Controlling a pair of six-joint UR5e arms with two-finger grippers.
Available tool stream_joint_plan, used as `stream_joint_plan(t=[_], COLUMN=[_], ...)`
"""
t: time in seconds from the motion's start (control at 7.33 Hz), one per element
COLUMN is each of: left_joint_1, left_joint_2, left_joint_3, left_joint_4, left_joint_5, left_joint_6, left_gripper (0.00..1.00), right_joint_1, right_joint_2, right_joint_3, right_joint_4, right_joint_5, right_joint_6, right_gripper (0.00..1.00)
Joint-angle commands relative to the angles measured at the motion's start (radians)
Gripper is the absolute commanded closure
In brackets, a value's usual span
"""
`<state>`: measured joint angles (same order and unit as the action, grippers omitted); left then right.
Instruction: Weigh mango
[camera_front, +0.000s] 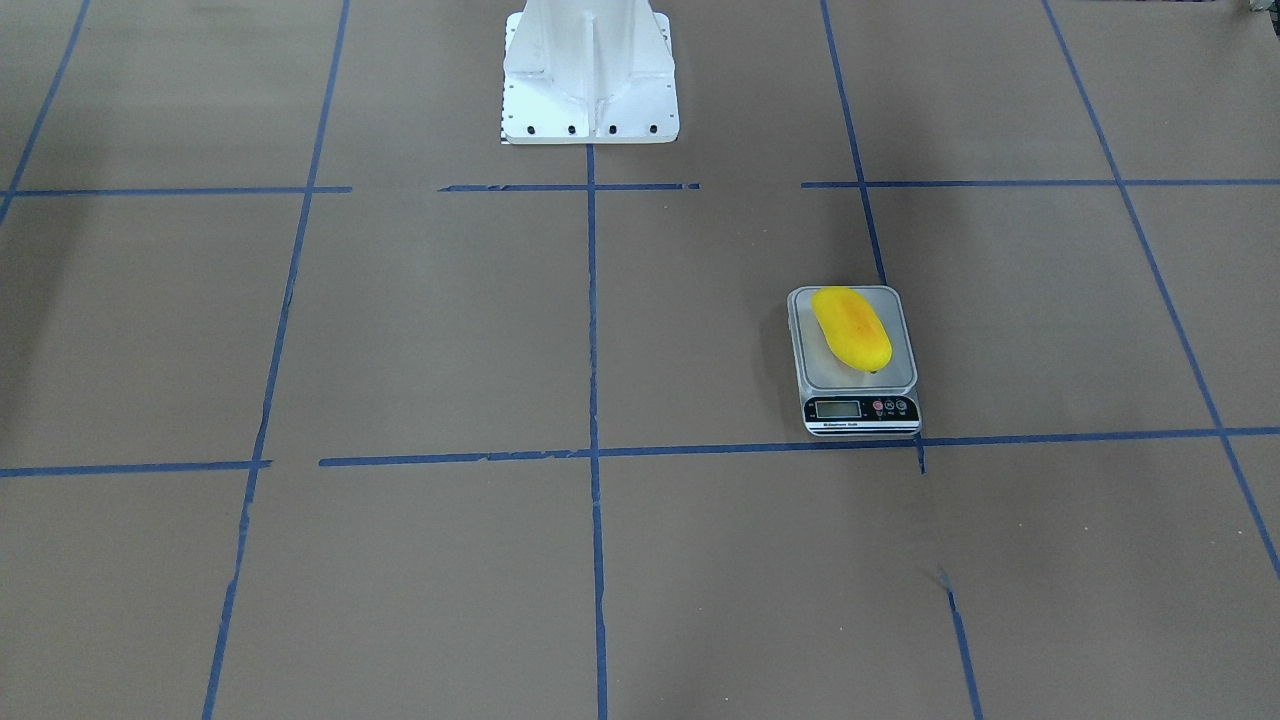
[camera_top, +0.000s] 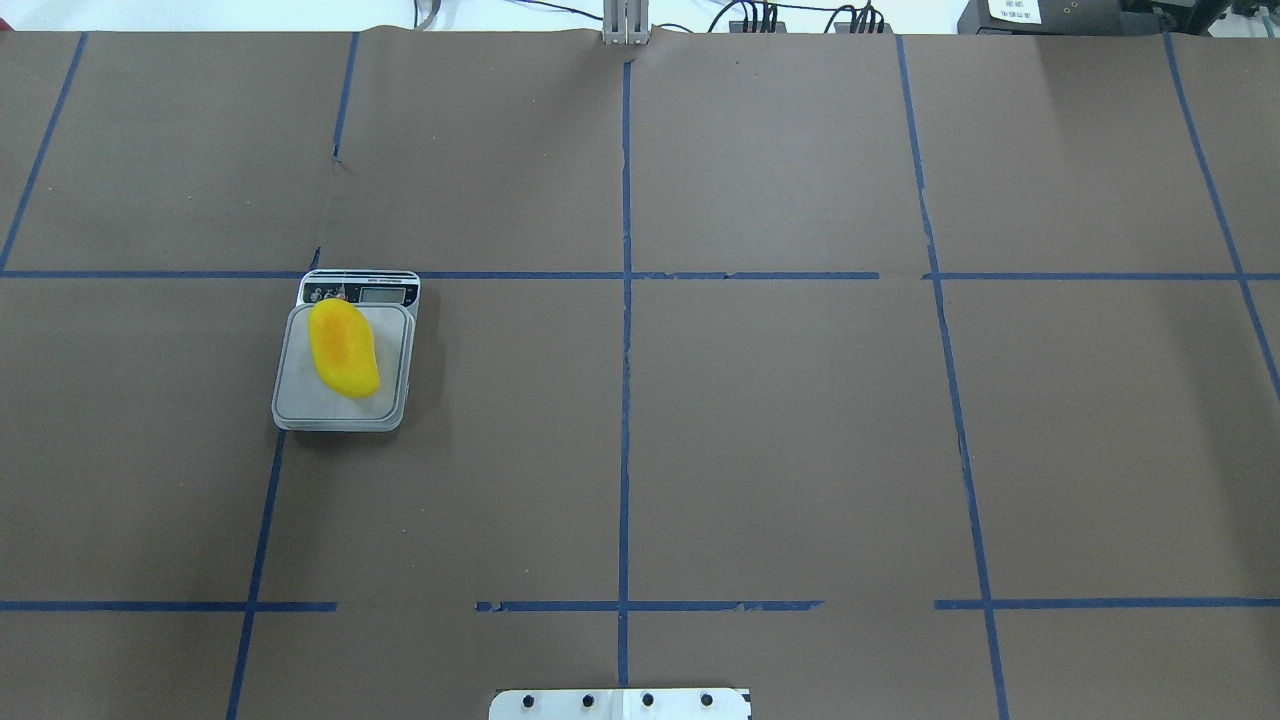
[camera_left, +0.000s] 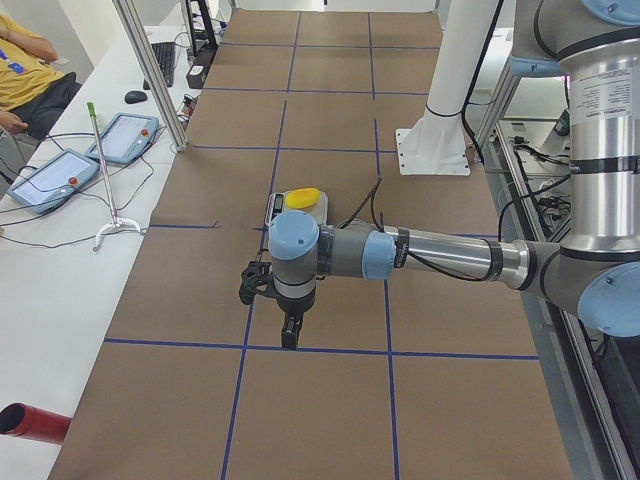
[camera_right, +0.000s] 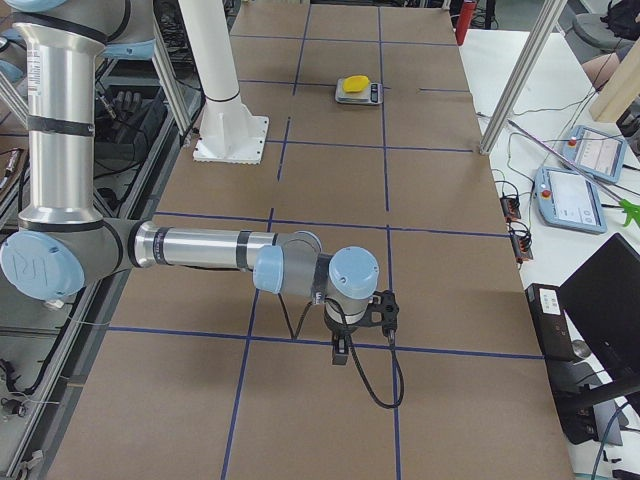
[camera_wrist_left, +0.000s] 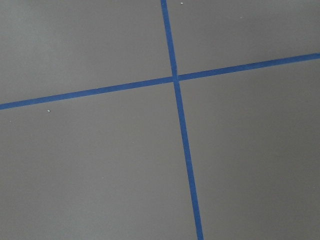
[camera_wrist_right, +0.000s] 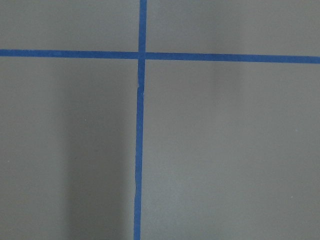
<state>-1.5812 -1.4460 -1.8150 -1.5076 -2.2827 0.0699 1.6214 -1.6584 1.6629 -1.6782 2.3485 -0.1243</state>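
Observation:
The yellow mango (camera_front: 851, 327) lies on the steel platform of a small digital scale (camera_front: 860, 408), slanted across it. It shows the same way in the overhead view (camera_top: 343, 347) on the scale (camera_top: 300, 405), on the robot's left half of the table. No gripper touches it. My left gripper (camera_left: 290, 335) shows only in the exterior left view, hanging over the brown table well short of the scale (camera_left: 275, 205). My right gripper (camera_right: 340, 350) shows only in the exterior right view, far from the mango (camera_right: 356, 83). I cannot tell whether either is open or shut.
The white robot pedestal (camera_front: 590, 80) stands at the table's middle back edge. Blue tape lines grid the brown table. The operators' white bench holds tablets (camera_left: 55, 170) and cables; metal frame posts (camera_right: 515, 80) stand at that edge. A red cylinder (camera_left: 30, 422) lies near there.

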Motion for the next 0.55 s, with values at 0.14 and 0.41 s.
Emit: stream_joint_plan(t=[0.14,0.41], left_joint_1=[0.000,0.000], left_joint_2=[-0.011,-0.011], left_joint_3=[0.003,0.003], left_joint_4=[0.001,0.001], left_joint_5=[0.003,0.006], left_joint_6=[-0.050,-0.044], left_gripper=[0.00,0.00], right_joint_1=[0.000,0.000], right_joint_2=[0.000,0.000], right_joint_3=[0.000,0.000], right_joint_4=[0.000,0.000], right_joint_5=[0.000,0.000], right_joint_6=[0.000,0.000], right_gripper=[0.00,0.00])
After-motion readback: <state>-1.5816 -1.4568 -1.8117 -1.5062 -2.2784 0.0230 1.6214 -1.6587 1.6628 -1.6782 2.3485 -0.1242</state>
